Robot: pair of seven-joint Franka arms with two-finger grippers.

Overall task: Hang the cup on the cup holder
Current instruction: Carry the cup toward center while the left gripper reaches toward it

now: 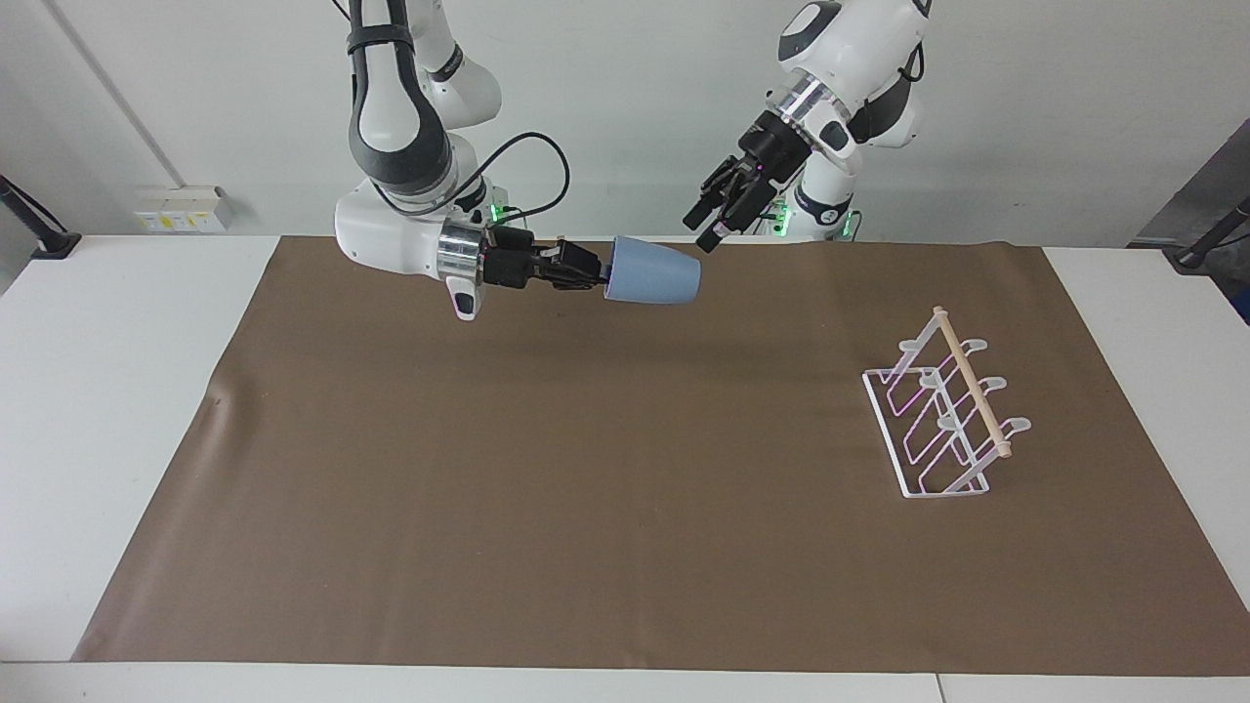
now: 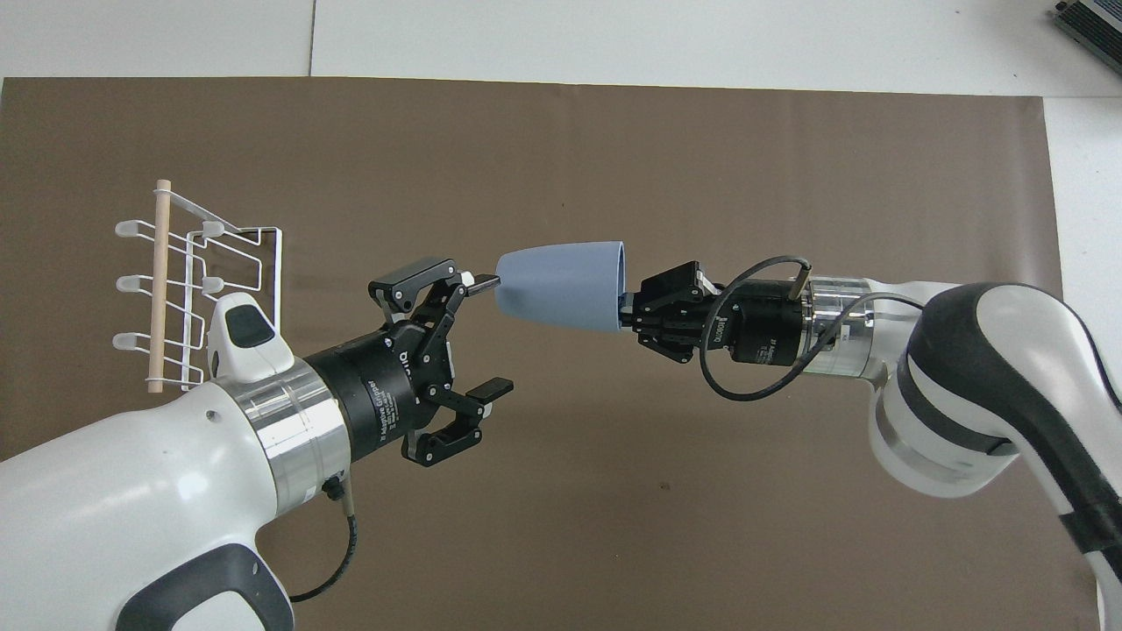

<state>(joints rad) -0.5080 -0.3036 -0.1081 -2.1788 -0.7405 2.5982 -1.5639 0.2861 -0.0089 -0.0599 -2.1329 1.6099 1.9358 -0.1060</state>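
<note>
The light-blue cup (image 1: 652, 283) (image 2: 561, 285) is held on its side in the air over the mat's middle, a little toward the edge farthest from the robots. My right gripper (image 1: 596, 276) (image 2: 627, 308) is shut on its rim, and its base points toward the left arm's end. My left gripper (image 1: 708, 232) (image 2: 493, 333) is open and empty. It hangs just by the cup's base and a little higher, apart from it. The white wire cup holder (image 1: 967, 379) (image 2: 160, 289) stands empty on the mat toward the left arm's end.
A brown mat (image 1: 586, 488) (image 2: 614, 149) covers most of the white table (image 1: 98, 391). A dark device corner (image 2: 1091, 22) shows at the table's edge farthest from the robots, at the right arm's end.
</note>
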